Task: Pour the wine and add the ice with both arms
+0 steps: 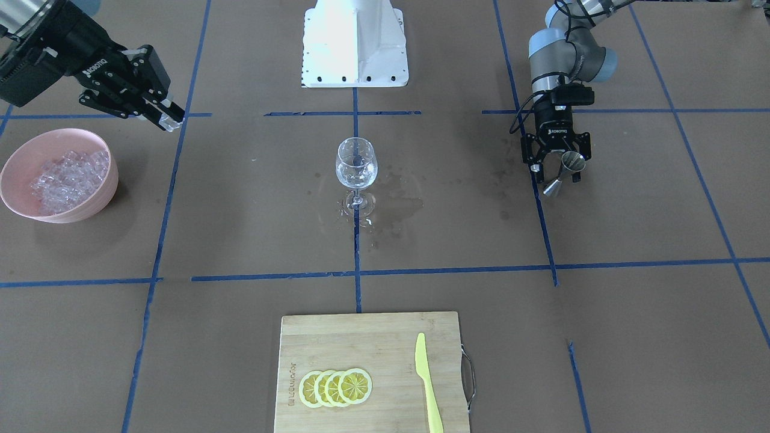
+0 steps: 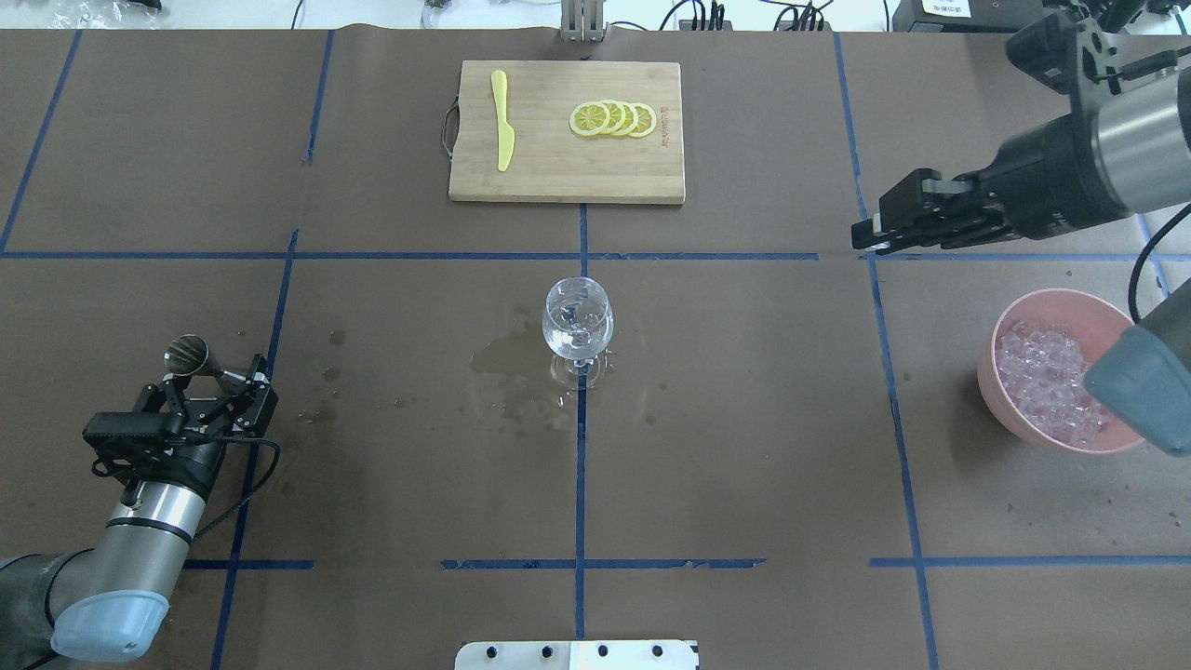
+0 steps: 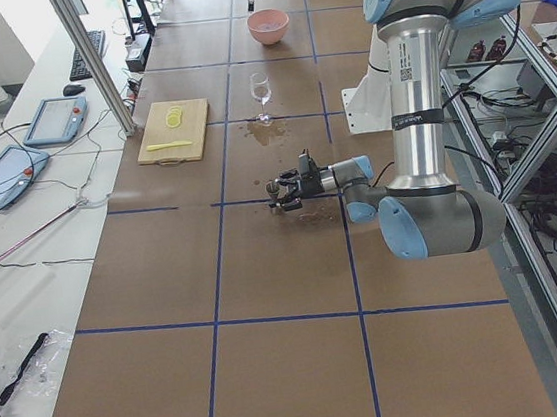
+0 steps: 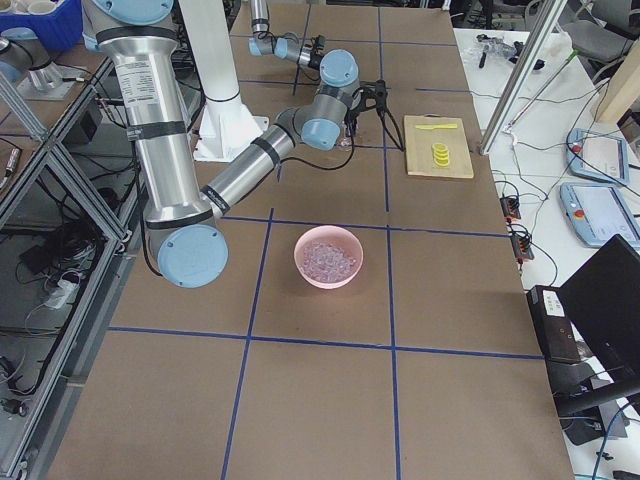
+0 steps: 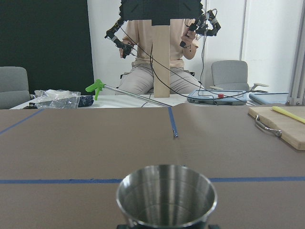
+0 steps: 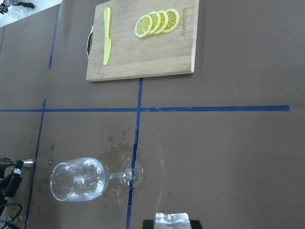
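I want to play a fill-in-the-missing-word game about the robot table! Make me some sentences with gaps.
1. The right pincer holds a clear ice ____.
2. The pink bowl is full of ____.
3. The yellow knife and the lemon slices lie on a wooden cutting ____.
4. The left pincer has let go of a small metal jigger, and the wine glass stands ____ on the table.

Missing words: cube; ice; board; upright
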{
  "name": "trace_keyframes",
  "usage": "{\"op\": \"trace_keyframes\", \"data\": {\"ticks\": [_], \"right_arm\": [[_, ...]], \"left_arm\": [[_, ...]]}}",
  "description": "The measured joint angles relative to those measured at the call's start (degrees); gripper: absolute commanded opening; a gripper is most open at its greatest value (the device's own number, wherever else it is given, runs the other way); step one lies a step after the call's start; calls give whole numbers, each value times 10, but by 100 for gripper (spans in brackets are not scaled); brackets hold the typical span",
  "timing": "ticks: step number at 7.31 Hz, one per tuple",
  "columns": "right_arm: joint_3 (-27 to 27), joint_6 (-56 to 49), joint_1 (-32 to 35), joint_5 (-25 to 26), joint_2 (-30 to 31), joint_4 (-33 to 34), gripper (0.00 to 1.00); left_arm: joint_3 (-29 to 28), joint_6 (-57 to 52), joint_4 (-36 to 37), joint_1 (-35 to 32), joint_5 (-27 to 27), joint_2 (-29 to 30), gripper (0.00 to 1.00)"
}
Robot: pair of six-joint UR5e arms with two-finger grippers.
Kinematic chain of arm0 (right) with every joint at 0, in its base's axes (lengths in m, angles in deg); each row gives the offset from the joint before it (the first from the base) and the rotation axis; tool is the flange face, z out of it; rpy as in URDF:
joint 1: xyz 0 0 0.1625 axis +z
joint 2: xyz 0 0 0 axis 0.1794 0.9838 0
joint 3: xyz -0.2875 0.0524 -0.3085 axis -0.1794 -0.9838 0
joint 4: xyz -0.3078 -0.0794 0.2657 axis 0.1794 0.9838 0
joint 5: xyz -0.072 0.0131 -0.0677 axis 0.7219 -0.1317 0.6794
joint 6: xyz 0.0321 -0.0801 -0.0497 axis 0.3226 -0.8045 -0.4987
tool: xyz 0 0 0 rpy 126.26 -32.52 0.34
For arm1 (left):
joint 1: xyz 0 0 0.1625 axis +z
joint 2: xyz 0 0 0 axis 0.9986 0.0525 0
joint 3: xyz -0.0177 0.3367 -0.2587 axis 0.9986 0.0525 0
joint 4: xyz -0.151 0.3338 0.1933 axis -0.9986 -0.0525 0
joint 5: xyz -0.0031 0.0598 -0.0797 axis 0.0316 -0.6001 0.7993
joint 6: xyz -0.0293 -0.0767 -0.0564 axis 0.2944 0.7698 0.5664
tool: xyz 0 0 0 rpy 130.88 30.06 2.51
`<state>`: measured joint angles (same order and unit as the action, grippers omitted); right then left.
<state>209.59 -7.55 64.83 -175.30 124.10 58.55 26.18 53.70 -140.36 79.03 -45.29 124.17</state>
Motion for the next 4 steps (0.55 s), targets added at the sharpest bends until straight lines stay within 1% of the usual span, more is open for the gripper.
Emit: {"op": "trace_keyframes", "data": {"ticks": [2,4], "right_arm": [[-2,22,-44,50,-23,2,0],[-8,28,-59,64,-40,3,0]], "left_arm": [[60,-2,52,-2,48,-26,100],[98,-3,101,-2,102,-57,100]]}}
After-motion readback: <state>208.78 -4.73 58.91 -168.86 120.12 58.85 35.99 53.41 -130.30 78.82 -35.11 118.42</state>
